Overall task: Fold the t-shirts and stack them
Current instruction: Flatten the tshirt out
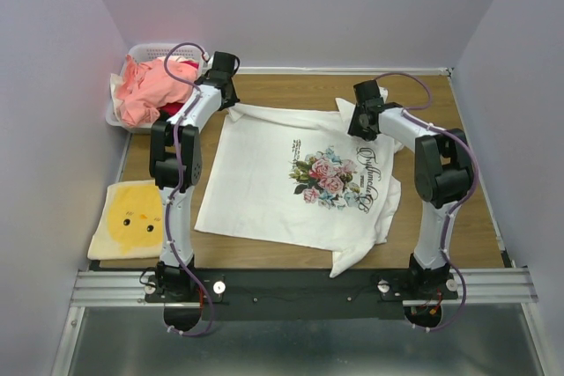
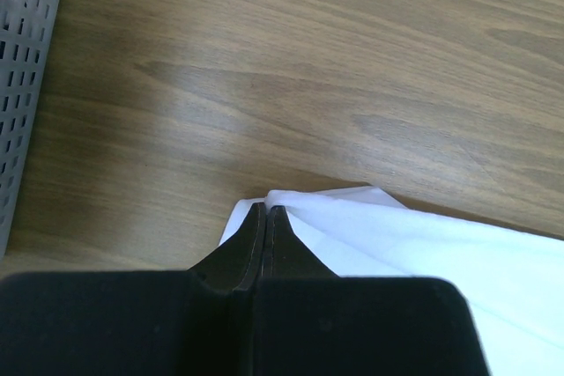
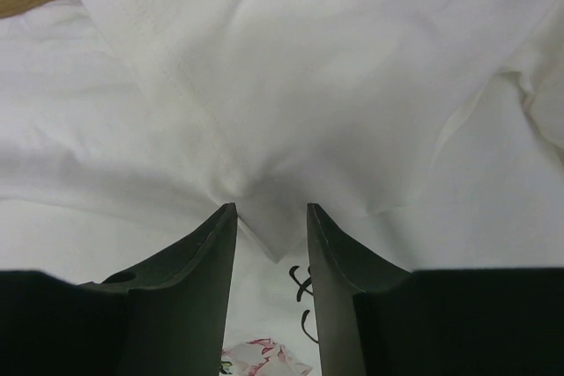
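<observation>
A white t-shirt [image 1: 264,173] with a floral print and dark script lies spread, print up, in the middle of the table. My left gripper [image 1: 229,103] is at its far left corner. In the left wrist view the jaws [image 2: 267,209] are shut, and a ridge of the white fabric [image 2: 423,244] runs up to the tips. My right gripper [image 1: 361,129] is over the shirt's far right part. Its jaws [image 3: 270,207] stand apart, and a pointed fold of the white cloth [image 3: 335,68] lies between them. Salmon-pink t-shirts [image 1: 150,85] and a red one [image 1: 172,109] are heaped at the far left.
A white lattice basket [image 1: 145,48] at the far left corner holds the pink and red heap; its wall [image 2: 22,59] also shows in the left wrist view. A folded yellow cloth [image 1: 132,217] with a chick face lies at the near left. Walls close in the table on three sides.
</observation>
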You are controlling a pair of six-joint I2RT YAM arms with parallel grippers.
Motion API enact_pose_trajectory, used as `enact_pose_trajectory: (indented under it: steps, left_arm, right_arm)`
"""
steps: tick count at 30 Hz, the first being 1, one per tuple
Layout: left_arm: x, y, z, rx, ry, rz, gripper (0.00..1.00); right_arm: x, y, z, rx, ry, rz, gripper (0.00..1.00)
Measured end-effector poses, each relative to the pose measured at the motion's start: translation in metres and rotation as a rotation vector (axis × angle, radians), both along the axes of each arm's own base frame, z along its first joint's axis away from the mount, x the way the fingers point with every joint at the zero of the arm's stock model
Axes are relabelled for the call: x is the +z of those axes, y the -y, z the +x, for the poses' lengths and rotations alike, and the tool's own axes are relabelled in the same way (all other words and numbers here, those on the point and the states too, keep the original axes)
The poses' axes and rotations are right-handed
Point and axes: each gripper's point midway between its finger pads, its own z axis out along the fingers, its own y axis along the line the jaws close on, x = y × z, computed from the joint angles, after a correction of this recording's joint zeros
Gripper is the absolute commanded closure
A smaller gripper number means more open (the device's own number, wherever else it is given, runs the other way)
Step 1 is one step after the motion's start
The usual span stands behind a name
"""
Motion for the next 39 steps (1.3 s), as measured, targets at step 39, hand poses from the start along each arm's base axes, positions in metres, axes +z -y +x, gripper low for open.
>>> enact_pose_trajectory:
  steps: [39]
  left_arm:
    - [-0.002,-0.006,0.0,0.009,-0.006,0.003,1.0]
  right_arm:
    - [-0.014,0.003,-0.002,0.014,-0.045,-0.036,0.85]
